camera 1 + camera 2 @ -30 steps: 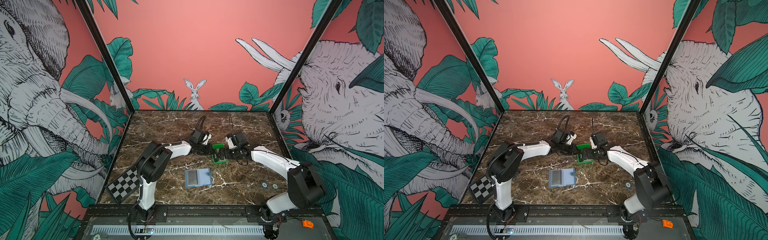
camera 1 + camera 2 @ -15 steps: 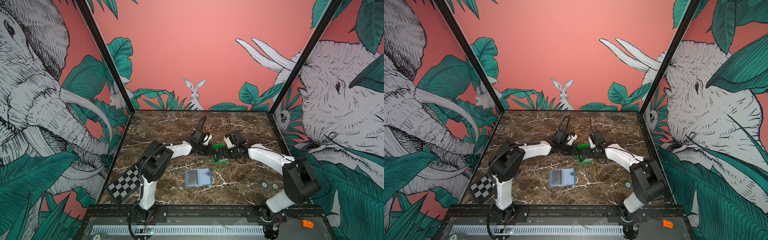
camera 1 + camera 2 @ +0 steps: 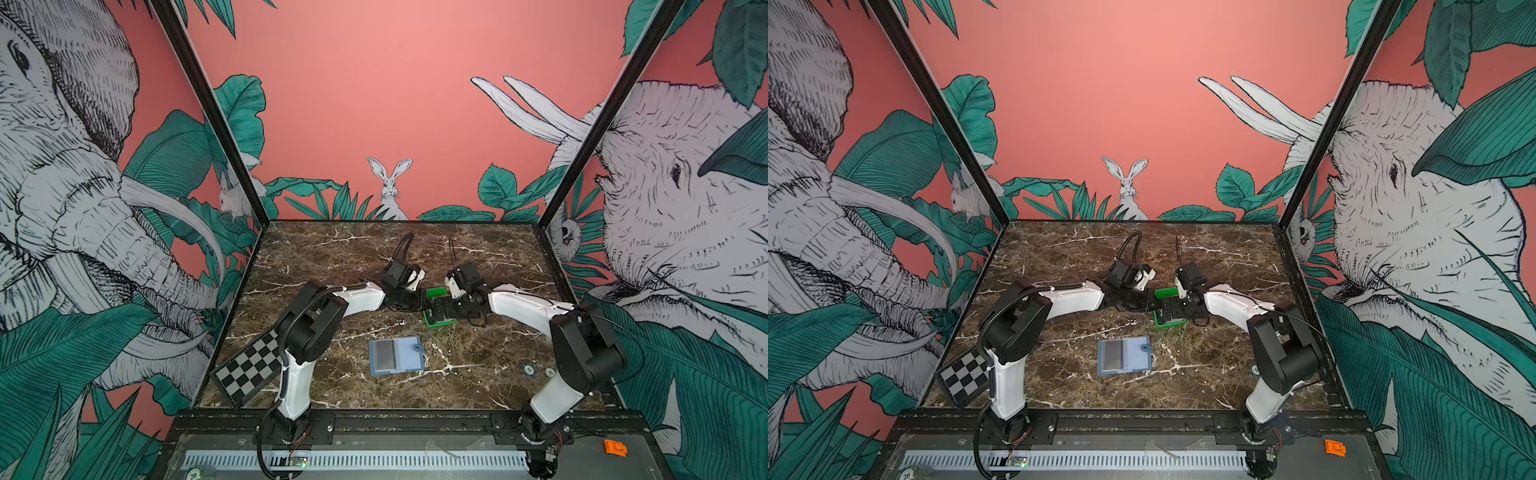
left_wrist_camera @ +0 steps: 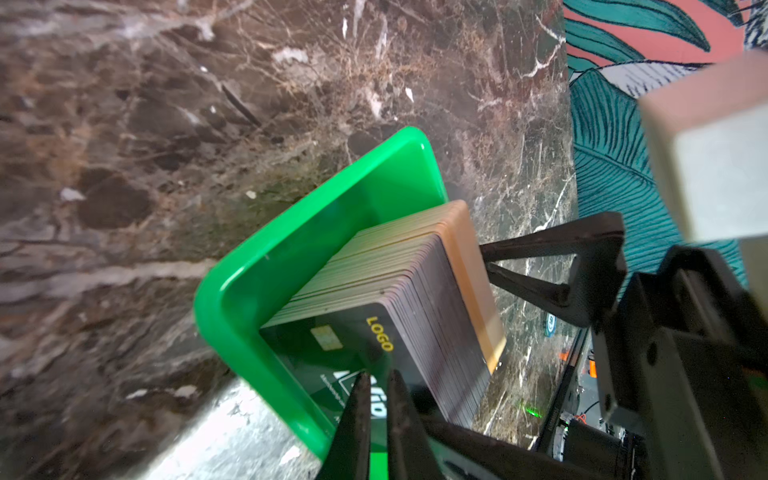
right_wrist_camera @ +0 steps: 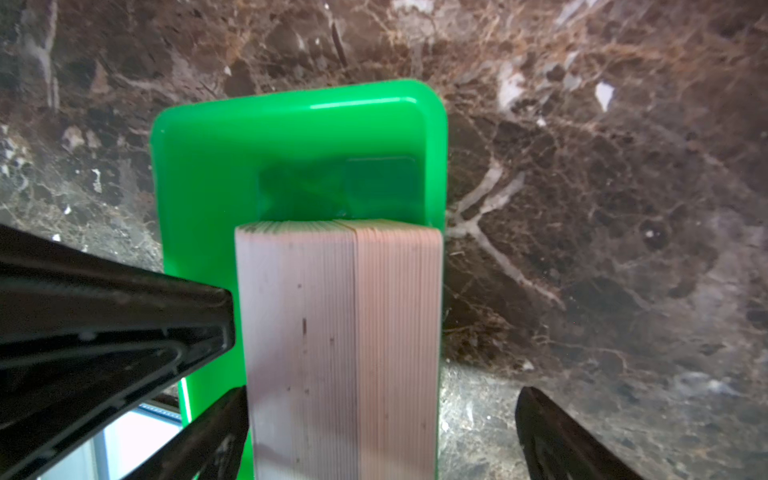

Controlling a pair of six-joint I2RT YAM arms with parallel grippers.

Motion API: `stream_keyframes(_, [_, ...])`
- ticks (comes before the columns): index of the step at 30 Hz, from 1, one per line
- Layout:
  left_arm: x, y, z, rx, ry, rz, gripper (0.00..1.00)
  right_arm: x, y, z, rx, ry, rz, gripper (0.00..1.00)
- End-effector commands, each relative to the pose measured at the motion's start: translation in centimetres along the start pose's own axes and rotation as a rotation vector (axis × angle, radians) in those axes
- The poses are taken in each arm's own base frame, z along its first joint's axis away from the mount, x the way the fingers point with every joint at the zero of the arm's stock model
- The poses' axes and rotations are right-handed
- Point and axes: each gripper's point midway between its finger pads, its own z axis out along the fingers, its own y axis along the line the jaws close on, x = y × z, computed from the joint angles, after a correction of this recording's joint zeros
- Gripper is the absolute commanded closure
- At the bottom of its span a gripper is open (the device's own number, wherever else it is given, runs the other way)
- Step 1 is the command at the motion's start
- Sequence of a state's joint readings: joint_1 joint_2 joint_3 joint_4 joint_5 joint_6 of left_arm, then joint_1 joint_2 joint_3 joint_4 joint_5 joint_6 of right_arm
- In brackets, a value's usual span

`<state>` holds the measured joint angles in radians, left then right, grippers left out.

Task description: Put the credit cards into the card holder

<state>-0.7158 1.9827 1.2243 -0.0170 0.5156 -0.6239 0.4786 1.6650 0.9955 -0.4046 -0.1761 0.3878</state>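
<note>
The credit cards (image 4: 399, 266) stand on edge as a thick stack (image 5: 340, 324) in a small green tray (image 3: 435, 292) mid-table. The front card (image 4: 332, 336) is black with a yellow "LOGO". My left gripper (image 4: 378, 384) is shut, its tips against that card's face, with nothing seen between them. Its place in a top view is just left of the tray (image 3: 417, 301). My right gripper (image 5: 382, 432) is open wide and straddles the stack from the tray's right side (image 3: 444, 311). The slate-blue card holder (image 3: 397, 355) lies open in front of the tray.
A checkerboard plate (image 3: 249, 368) leans at the table's front left corner. Two small round stickers (image 3: 528, 369) lie near the right arm's base. Painted walls close the table on three sides. An orange clip (image 3: 615, 447) sits off the table, front right.
The right arm's elbow has drawn in and its open gripper has settled around the card stack. The left gripper stays at the tray, closed a touch more.
</note>
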Motion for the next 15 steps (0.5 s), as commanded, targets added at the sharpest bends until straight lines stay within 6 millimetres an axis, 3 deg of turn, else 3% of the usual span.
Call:
stream_keyframes(1, [0.7, 1.2, 0.3, -0.049, 0.030, -0.016, 0.88, -0.8, -0.2, -0.2, 0.018, -0.013, -0.016, 0.02])
stream_keyframes(15, [0.9, 1.6, 0.5, -0.056, 0.039, -0.022, 0.89, -2.1, -0.9, -1.4, 0.032, -0.047, 0.002, 0.02])
